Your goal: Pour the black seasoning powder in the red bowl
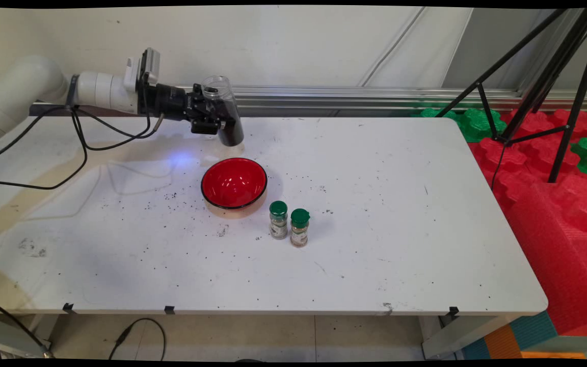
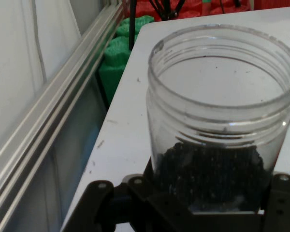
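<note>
Clear jar (image 1: 224, 109) of black grains sits clamped in the gripper (image 1: 211, 118).

wall (image 1: 283, 46): pale, plain, with a thin cable (image 1: 393, 46) running down it at a slant
rail (image 1: 375, 97): ribbed metal strip along the wall's foot, behind the desk
desk (image 1: 416, 255): white top, rounded corners, scattered dark specks; black tape tabs on near edge
floor mats (image 1: 553, 204): red and green interlocking foam, right side
tripod (image 1: 553, 76): black legs, standing on the mats
floor (image 1: 273, 336): light tiles under the desk
</note>
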You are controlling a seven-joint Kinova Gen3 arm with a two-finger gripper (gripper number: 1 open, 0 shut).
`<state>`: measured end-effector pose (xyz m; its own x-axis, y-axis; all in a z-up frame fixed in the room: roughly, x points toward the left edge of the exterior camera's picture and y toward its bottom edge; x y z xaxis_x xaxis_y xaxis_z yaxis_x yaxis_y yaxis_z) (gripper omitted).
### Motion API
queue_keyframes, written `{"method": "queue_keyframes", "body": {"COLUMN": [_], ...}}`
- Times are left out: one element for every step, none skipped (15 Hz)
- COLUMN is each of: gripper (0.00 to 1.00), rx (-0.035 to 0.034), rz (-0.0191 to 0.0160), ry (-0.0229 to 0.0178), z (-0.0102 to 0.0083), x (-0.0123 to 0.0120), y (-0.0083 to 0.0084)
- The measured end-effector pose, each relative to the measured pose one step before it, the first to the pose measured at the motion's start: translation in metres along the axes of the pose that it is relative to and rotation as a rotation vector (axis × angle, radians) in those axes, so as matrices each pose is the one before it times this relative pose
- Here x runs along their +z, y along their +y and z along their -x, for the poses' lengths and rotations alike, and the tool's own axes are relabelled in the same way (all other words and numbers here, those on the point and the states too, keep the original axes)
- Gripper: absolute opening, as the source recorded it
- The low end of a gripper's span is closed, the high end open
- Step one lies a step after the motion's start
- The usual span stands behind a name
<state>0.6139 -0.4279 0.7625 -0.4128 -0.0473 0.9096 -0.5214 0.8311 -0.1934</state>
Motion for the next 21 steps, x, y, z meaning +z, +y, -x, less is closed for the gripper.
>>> {"method": "queue_keyframes", "body": {"gripper": [0.00,0.00,0.00,0.00,0.00,0.00,0.00,0.00,0.00,0.00,0.00,0.00,0.00,0.00,0.00,0.00,0.00,0.00,0.00,0.00,0.00], "rx": [0.01490,0.01805,0.01708,0.01502,0.01611,0.01754,0.01474,0.01867,0.02023,0.01960,0.01462,0.02148,0.02635,0.02749,0.02440,0.01622,0.02415,0.01623,0.02382,0.01587,0.02360], "rz": [-0.00246,-0.00200,-0.00147,-0.00104,-0.00141,-0.00145,-0.00136,-0.00068,-0.00085,-0.00081,-0.00090,-0.00097,-0.00187,-0.00170,-0.00204,-0.00145,-0.00302,-0.00215,-0.00255,-0.00212,-0.00347], "ry": [-0.00031,-0.00190,-0.00238,-0.00152,-0.00261,-0.00440,-0.00420,-0.00498,-0.00486,-0.00387,-0.00270,-0.00364,-0.00461,-0.00468,-0.00391,-0.00273,-0.00357,-0.00209,-0.00349,-0.00202,-0.00248], "z": [-0.00124,-0.00117,-0.00098,-0.00075,-0.00060,-0.00022,-0.00009,-0.00009,-0.00008,-0.00025,-0.00017,-0.00031,-0.00031,-0.00040,-0.00036,-0.00014,-0.00024,-0.00026,-0.00025,-0.00016,-0.00031], "x": [0.00026,0.00055,0.00075,0.00066,0.00086,0.00100,0.00071,0.00081,0.00070,0.00066,0.00044,0.00064,0.00067,0.00062,0.00060,0.00027,0.00036,0.00012,0.00013,0.00012,0.00014], "y": [0.00098,0.00117,0.00113,0.00109,0.00125,0.00130,0.00114,0.00136,0.00139,0.00112,0.00077,0.00111,0.00122,0.00129,0.00101,0.00076,0.00114,0.00072,0.00125,0.00081,0.00121]}}
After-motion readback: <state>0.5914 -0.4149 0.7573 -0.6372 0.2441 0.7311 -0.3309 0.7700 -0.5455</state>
